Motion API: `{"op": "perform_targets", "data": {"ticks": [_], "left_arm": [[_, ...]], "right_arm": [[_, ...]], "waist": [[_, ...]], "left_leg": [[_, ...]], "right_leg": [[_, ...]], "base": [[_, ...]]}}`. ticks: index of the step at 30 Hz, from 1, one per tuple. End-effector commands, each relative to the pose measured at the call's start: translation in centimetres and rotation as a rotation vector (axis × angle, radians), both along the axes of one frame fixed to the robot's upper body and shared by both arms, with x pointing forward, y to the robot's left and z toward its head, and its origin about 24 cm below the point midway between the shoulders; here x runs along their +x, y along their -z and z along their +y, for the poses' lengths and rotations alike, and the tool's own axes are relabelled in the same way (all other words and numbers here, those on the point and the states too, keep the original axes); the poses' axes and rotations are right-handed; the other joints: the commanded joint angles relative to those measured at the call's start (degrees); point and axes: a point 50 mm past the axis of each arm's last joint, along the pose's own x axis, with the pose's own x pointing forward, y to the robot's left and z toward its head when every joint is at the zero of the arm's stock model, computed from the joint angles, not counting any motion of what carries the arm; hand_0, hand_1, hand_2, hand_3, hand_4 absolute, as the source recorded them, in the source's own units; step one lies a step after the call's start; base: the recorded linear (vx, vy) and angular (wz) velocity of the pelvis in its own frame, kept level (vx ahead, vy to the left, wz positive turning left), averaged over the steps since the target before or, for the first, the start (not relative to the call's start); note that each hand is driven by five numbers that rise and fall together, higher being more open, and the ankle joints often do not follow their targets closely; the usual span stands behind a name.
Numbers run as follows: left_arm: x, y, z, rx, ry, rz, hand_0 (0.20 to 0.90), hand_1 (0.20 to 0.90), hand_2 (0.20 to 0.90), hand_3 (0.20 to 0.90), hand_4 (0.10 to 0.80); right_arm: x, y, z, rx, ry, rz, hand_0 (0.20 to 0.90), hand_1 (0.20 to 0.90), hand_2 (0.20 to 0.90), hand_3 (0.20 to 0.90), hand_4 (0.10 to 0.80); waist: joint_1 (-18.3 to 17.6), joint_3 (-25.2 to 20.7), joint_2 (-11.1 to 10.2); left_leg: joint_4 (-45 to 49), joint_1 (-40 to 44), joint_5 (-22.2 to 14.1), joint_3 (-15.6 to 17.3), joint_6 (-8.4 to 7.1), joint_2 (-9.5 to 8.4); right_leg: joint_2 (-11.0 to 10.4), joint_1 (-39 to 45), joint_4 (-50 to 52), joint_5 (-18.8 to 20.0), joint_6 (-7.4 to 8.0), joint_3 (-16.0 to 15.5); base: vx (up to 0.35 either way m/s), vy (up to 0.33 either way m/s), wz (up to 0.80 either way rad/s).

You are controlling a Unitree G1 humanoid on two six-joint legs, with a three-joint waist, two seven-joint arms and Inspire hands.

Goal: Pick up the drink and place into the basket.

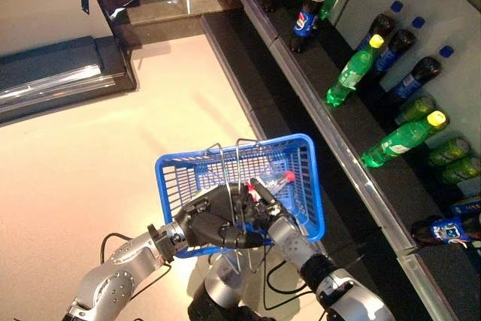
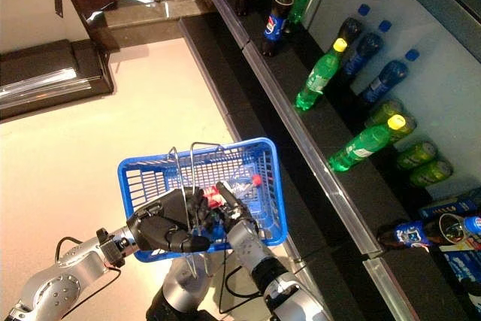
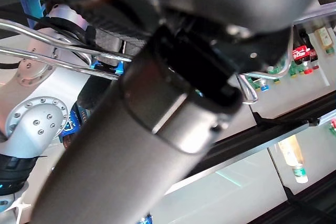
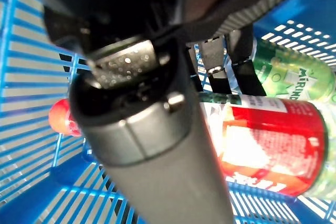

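My left hand (image 1: 210, 223) is shut on the thin wire handles (image 1: 225, 157) of the blue basket (image 1: 233, 149) and holds it raised in front of me. My right hand (image 1: 274, 212) reaches down inside the basket. Its thumb and fingers are curled round a drink bottle (image 4: 268, 150) with a red label and a red cap (image 1: 289, 176). The bottle lies on its side low in the basket. A green drink (image 4: 299, 74) lies in the basket beside it. The handles also show in the left wrist view (image 3: 63, 51).
A long dark shelf with a metal front rail (image 1: 338, 148) runs along the right. On it lie green bottles with yellow caps (image 1: 353, 73), dark bottles with blue caps (image 1: 308, 16) and green cans (image 1: 451, 152). A dark low unit (image 1: 60, 73) stands at the back left.
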Motion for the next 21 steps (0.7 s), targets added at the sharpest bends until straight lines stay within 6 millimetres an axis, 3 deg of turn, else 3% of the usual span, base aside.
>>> {"op": "perform_targets", "data": {"ticks": [1, 2, 3, 4, 5, 14, 21], "left_arm": [[-2.4, -7.4, -4.3, -0.364, 0.290, -0.364, 0.300, 0.300, 0.300, 0.200, 0.100], [-2.4, -7.3, -4.2, -0.364, 0.287, -0.360, 0.300, 0.300, 0.300, 0.200, 0.100], [-2.4, -7.3, -4.2, -0.364, 0.286, -0.359, 0.300, 0.300, 0.300, 0.200, 0.100], [-2.4, -7.4, -4.2, -0.363, 0.286, -0.358, 0.300, 0.300, 0.300, 0.200, 0.100], [-2.4, -7.3, -4.2, -0.361, 0.284, -0.356, 0.300, 0.300, 0.300, 0.200, 0.100], [-2.5, -6.7, -3.5, -0.351, 0.246, -0.317, 0.300, 0.300, 0.300, 0.200, 0.100], [-2.6, -6.6, -2.8, -0.341, 0.206, -0.320, 0.300, 0.300, 0.300, 0.200, 0.100]], "right_arm": [[1.1, -3.5, 3.7, 0.123, -0.018, -0.146, 0.300, 0.300, 0.300, 0.200, 0.100], [1.1, -3.4, 3.5, 0.124, -0.014, -0.145, 0.411, 0.411, 0.411, 0.329, 0.229], [1.1, -3.4, 3.5, 0.124, -0.014, -0.146, 0.465, 0.465, 0.465, 0.392, 0.292], [1.1, -3.4, 3.4, 0.119, -0.011, -0.150, 0.733, 0.733, 0.733, 0.705, 0.605], [1.0, -3.4, 3.4, 0.118, -0.011, -0.153, 0.900, 0.900, 0.900, 0.900, 0.800], [0.9, -5.1, 3.2, 0.123, -0.024, -0.257, 0.900, 0.900, 0.900, 0.900, 0.800], [0.4, -7.9, 2.5, 0.134, -0.041, -0.419, 0.900, 0.900, 0.900, 0.900, 0.800]], "waist": [[-0.87, -10.08, 0.54], [-0.93, -10.16, 0.49], [-0.95, -10.19, 0.48], [-0.98, -10.30, 0.41], [-1.00, -10.31, 0.32], [-1.77, -10.01, -0.34], [-2.87, -9.17, -1.52]], "left_leg": [[4.88, -3.88, -2.24, 1.77, 1.83, -1.27], [4.78, -3.70, -2.21, 1.85, 1.94, -1.24], [4.71, -3.62, -2.21, 1.85, 1.97, -1.22], [4.48, -3.41, -2.21, 1.87, 2.03, -1.15], [4.47, -3.37, -2.24, 1.92, 2.03, -1.13], [4.31, -3.04, -2.25, 2.56, 2.29, -0.69], [3.71, -3.07, -2.13, 3.45, 2.54, -0.12]], "right_leg": [[5.73, 1.32, -2.46, 6.40, -5.61, -1.52], [5.78, 1.51, -2.71, 6.55, -5.54, -1.42], [5.78, 1.51, -2.73, 6.57, -5.52, -1.41], [5.79, 1.48, -2.81, 6.64, -5.43, -1.42], [5.81, 1.54, -2.91, 6.69, -5.39, -1.41], [6.05, 1.25, -2.79, 7.08, -5.11, -1.04], [6.42, 0.59, -3.42, 7.64, -4.69, -0.55]], "base": [[0.000, 0.000, 0.00], [0.000, 0.000, 0.00], [0.036, 0.021, 0.06], [0.023, 0.008, 0.07], [0.029, 0.010, 0.07], [0.007, 0.002, 0.00], [-0.015, -0.021, -0.02]]}}
